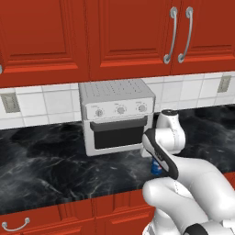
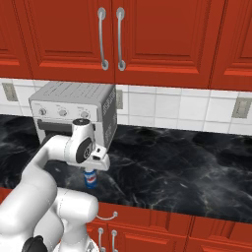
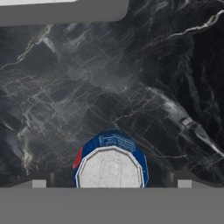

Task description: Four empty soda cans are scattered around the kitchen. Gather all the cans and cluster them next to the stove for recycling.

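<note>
One blue can (image 3: 110, 164) stands upright near the front edge of the desk (image 3: 131, 78), beside the toaster oven (image 1: 117, 114), not yet gripped. My end effector (image 3: 109, 183) hangs above it, fingers apart. Cylindrical metal, silver top; glossy black marbled desk. I judge nothing gathered.

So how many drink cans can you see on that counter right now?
1. A blue can stands upright on the black counter, in front of the toaster oven, right under the robot's open gripper. Others may be hidden behind the arm.
</note>
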### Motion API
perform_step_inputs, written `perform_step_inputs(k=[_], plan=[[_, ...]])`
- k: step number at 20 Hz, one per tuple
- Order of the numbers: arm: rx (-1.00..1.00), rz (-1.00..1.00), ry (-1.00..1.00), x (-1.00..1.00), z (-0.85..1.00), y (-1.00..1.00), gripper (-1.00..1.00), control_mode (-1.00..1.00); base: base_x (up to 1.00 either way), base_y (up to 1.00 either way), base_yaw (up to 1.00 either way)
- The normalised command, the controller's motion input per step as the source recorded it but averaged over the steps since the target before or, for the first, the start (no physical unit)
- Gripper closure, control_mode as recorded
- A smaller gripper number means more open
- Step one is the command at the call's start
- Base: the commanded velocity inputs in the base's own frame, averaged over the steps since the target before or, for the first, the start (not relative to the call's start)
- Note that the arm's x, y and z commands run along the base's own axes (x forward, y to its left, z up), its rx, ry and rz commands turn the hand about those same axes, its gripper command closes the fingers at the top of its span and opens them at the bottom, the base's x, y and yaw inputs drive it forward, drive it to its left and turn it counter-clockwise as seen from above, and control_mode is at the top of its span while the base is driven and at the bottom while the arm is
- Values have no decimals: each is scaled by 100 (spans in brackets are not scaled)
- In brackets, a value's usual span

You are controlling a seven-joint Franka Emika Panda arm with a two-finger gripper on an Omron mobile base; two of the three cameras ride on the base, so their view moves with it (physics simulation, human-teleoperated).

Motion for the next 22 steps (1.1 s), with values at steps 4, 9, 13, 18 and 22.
perform_step_inputs(k=[4,9,13,18,22], plan=[[0,0,0,1,-9,0,-100,-100,0,0,0],[0,0,0,0,-10,0,-100,-100,0,0,0],[0,0,0,0,-10,0,-100,-100,0,0,0],[0,0,0,0,-10,0,100,-100,0,0,0],[0,0,0,0,-9,0,100,-100,0,0,0]])
